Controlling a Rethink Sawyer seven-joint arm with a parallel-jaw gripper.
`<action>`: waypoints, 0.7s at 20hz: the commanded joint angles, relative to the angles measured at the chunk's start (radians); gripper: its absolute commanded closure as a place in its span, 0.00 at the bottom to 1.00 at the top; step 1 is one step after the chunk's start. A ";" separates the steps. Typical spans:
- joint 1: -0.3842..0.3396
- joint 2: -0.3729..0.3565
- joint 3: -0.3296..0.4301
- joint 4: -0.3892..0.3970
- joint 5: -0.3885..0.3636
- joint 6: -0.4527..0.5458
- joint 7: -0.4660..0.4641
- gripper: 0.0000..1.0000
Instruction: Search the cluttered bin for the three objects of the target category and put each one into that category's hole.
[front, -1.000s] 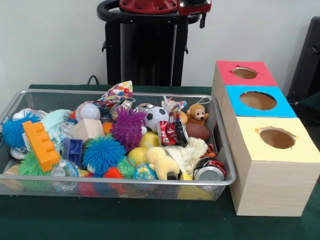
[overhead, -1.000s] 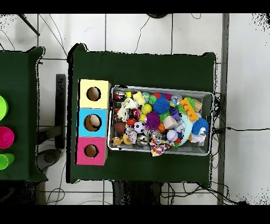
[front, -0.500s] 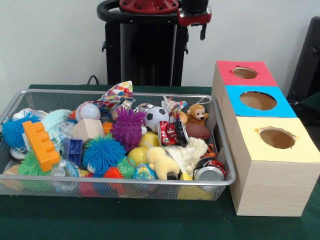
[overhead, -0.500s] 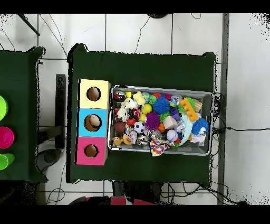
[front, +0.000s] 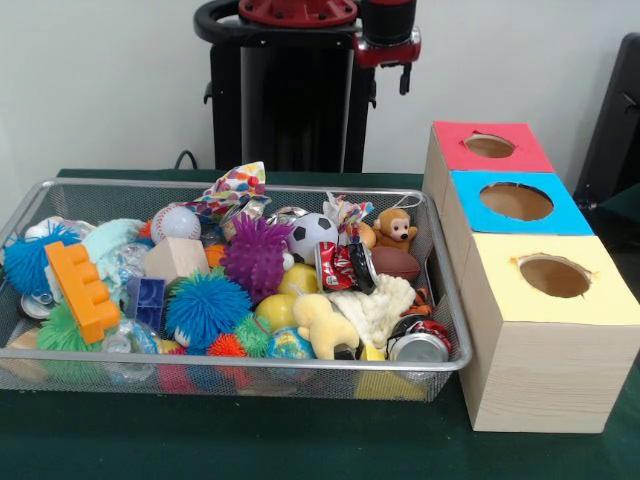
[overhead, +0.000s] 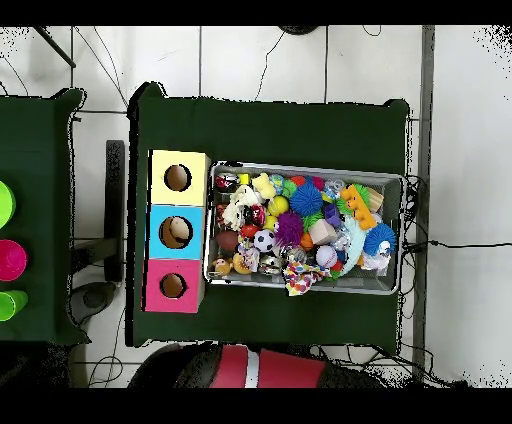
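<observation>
The bin (front: 250, 187) is a wide silver wire-mesh basket on the green table, heaped with toys; it also shows in the overhead view (overhead: 300, 166). In it lie a purple spiky ball (front: 256, 255), a blue spiky ball (front: 205, 305), a small soccer ball (front: 312, 235), a monkey plush (front: 393, 228), a brown football (front: 397, 263), a crushed red can (front: 345, 265) and an orange block (front: 80, 288). Beside the bin stand three boxes with round holes: red (front: 450, 140), blue (front: 470, 205) and yellow (front: 500, 290). The red and black arm (front: 385, 30) shows, high behind the table; the gripper is seen at its end.
The robot's black pedestal (front: 290, 100) stands behind the bin. In the overhead view the arm (overhead: 250, 368) shows at the bottom edge. A second green table (overhead: 40, 220) at the left carries green and pink cups. A dark object (front: 620, 110) stands at the right edge.
The arm has swung out from the base: its black and red link has come lower in the front view, and it now shows large at the overhead view's bottom. The bin's contents have not moved.
</observation>
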 joint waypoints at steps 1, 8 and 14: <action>-0.038 0.139 -0.013 -0.217 0.035 -0.118 0.251 0.00; -0.081 0.167 -0.017 -0.264 0.044 -0.100 0.237 0.00; -0.121 0.195 -0.030 -0.307 0.048 -0.093 0.227 0.00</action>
